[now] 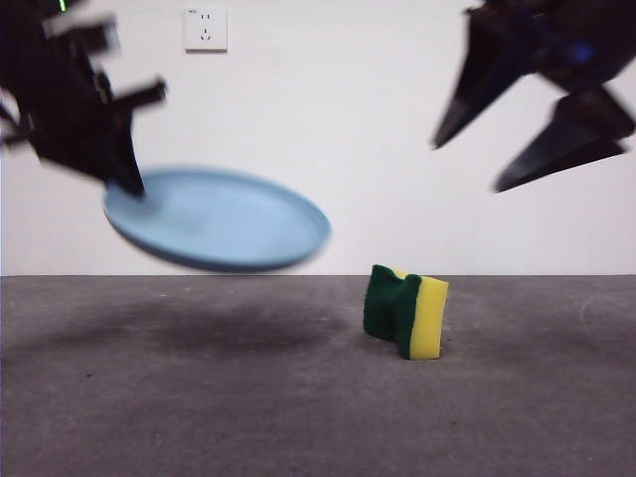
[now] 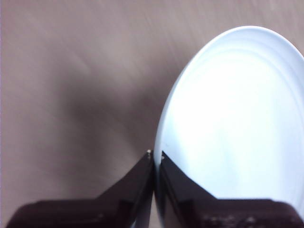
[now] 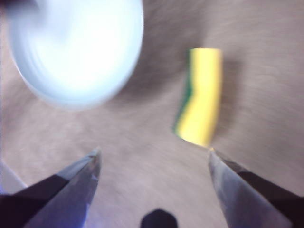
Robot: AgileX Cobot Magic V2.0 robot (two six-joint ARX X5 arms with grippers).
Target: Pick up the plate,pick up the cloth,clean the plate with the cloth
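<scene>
While the plate (image 1: 219, 219) is held aloft, its rim pinched between the left gripper (image 2: 155, 159) jaws, the cloth (image 1: 407, 310) must be picked up next. It stands on the table (image 1: 199, 397), seemingly just ahead of the right gripper (image 3: 154, 159), whose spread jaws must be lowered around it.

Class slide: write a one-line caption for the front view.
Left gripper holds the blue plate above the table while the open right gripper hovers over the sponge.
</scene>
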